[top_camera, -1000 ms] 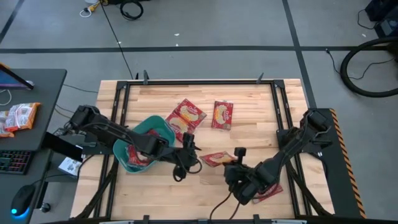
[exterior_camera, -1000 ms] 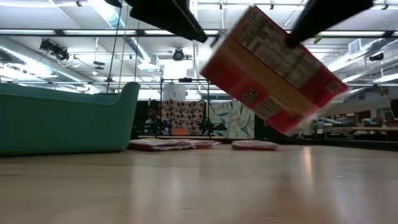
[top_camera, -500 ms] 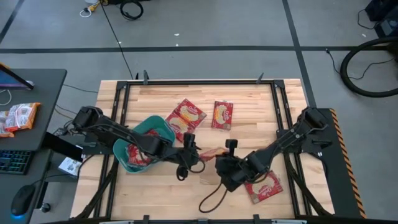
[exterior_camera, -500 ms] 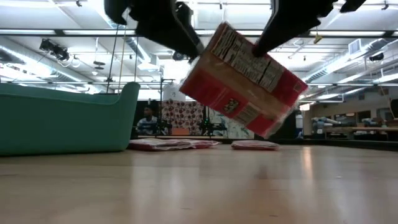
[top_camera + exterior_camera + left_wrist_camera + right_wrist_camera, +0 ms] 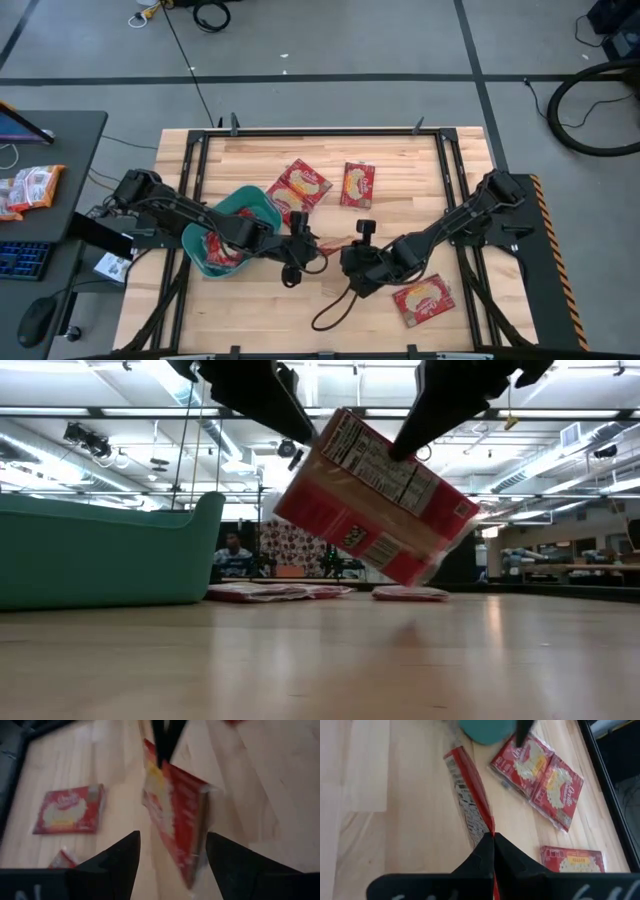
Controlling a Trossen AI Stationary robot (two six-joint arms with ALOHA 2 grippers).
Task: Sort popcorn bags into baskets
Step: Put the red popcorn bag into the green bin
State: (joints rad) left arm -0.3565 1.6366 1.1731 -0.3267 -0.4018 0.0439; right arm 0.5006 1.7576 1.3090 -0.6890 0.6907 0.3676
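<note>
While some packets already lay inside the basket, the right gripper pinched one packet beside it, the left gripper spread around it; four packets remained on the surface.

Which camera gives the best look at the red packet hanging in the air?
The low view: the packet is large and clear there, printed back facing us. The right wrist view shows it nearly edge-on, the left at a slant; the high view mostly hides it between the two arms.
</note>
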